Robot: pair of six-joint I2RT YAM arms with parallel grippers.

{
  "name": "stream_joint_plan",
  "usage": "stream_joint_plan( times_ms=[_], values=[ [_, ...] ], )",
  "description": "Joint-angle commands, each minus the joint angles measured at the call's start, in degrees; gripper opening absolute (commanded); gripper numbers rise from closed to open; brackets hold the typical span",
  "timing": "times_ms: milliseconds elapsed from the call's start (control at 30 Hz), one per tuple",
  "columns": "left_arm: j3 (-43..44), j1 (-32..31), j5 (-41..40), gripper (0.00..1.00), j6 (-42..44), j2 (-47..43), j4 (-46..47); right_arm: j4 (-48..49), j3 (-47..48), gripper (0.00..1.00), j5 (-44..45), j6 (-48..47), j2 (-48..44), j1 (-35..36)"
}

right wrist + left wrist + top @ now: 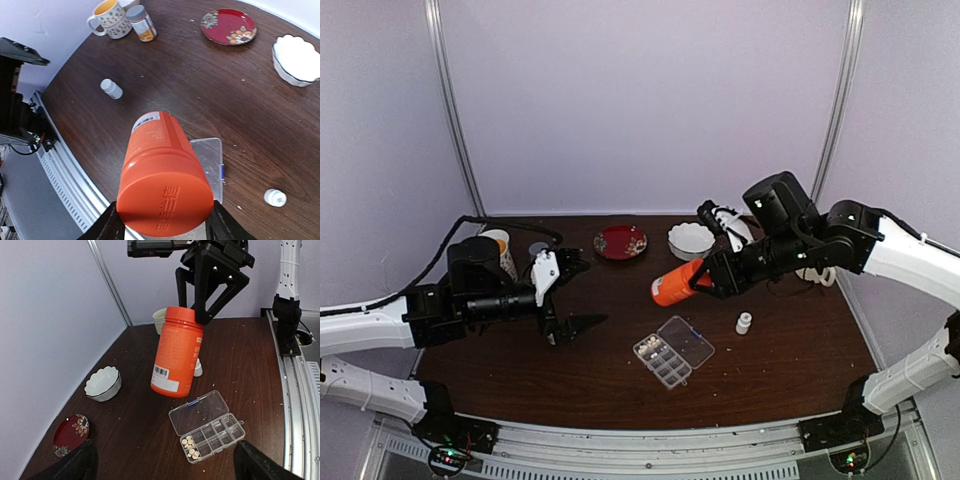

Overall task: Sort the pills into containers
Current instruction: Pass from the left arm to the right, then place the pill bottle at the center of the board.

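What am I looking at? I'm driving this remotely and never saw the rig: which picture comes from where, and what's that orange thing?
Two robot arms are bolted at the near edge of the table. The overhead view looks down from behind them; the other two come from a camera on each wrist. The right claw grips a tilted orange bottle in the air. The left claw is open and empty. On the surface lies the clear pill box, lid open, with a few pale pills at one end. Around it: a small white bottle, a white bowl, a red plate and a mug.
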Motion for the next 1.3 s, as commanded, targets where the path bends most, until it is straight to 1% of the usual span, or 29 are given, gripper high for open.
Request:
stream_joint_plan(
  times_ms=[0, 67, 100, 167, 200, 267, 367, 500, 600, 733, 767, 800, 833, 933, 967, 1000, 1033, 1067, 1267],
  values=[
    [-2.05, -0.02, -10.52, 0.98, -6.07, -2.91, 4.62, -5.68, -0.14, 0.17, 5.77, -4.82, -0.94, -5.73],
    [-1.2, 0.79, -18.63, 0.97, -13.4, -3.09, 1.79, -10.4, 1.97, 0.17, 11.65, -6.61, 1.7, -8.25],
    [0.14, 2.29, -20.45, 0.97, -17.29, -2.58, -1.01, -13.37, 2.94, 0.17, 14.87, -7.63, 3.24, -9.19],
    [3.14, 6.26, -17.91, 0.98, -22.35, -1.46, -8.49, -16.71, 4.6, 0.2, 17.46, -9.08, 6.95, -11.37],
    [3.73, 7.78, -17.35, 0.98, -23.76, -1.13, -10.03, -17.26, 4.89, 0.21, 17.45, -9.85, 8.09, -12.58],
    [3.84, 8.58, -18.96, 0.98, -24.63, -1.24, -11.62, -16.3, 4.52, 0.23, 16.55, -11.04, 9.71, -14.96],
    [3.67, 9.23, -27.32, 0.98, -28.2, -2.26, -13.76, -14.21, 3.94, 0.24, 15.24, -12.31, 12.33, -18.63],
    [4.58, 11.22, -28.46, 0.98, -27.09, -1.82, -15.87, -13.72, 5.66, 0.24, 13.08, -14.15, 17.89, -20.98],
    [7.55, 12.58, -29.77, 0.98, -27.29, 1.09, -20.53, -15.46, 8.03, 0.24, 13.42, -15.61, 22.28, -21.49],
    [11.58, 13.48, -30.63, 0.98, -27.8, 6.37, -25.56, -17.92, 10.79, 0.29, 14.61, -16.51, 26.81, -22.01],
    [12.06, 13.57, -30.7, 0.97, -27.95, 7.06, -25.91, -17.92, 11.06, 0.31, 14.49, -16.71, 27.26, -22.16],
    [12.37, 13.66, -30.7, 0.97, -28.14, 7.58, -25.99, -17.69, 11.17, 0.38, 14.43, -16.75, 27.57, -22.28],
    [12.58, 13.86, -30.79, 0.98, -28.37, 8.01, -26.05, -17.67, 11.25, 0.5, 14.28, -16.82, 27.76, -22.38],
    [13.78, 15.09, -31.13, 0.98, -29.67, 9.16, -27.18, -17.63, 11.52, 0.77, 13.63, -17.24, 27.79, -22.65],
    [14.25, 15.66, -31.08, 0.98, -30.14, 9.46, -27.72, -17.53, 11.55, 0.89, 13.39, -17.48, 27.63, -22.66],
    [14.55, 16.7, -30.68, 0.98, -30.35, 9.65, -27.93, -17.41, 11.6, 0.95, 13.32, -17.66, 27.39, -22.73],
    [14.88, 17.42, -30.07, 0.97, -30.38, 9.92, -27.91, -17.44, 11.86, 0.99, 13.24, -17.82, 26.95, -22.75],
    [15.27, 18.1, -29.67, 0.98, -30.4, 10.16, -28.01, -17.45, 11.99, 1.0, 13.01, -17.98, 26.49, -22.8],
    [20.52, 21.11, -29.12, 0.97, -29.45, 14.1, -31.96, -18.25, 14.21, 1.0, 11.23, -19.19, 22.7, -22.71]
  ],
)
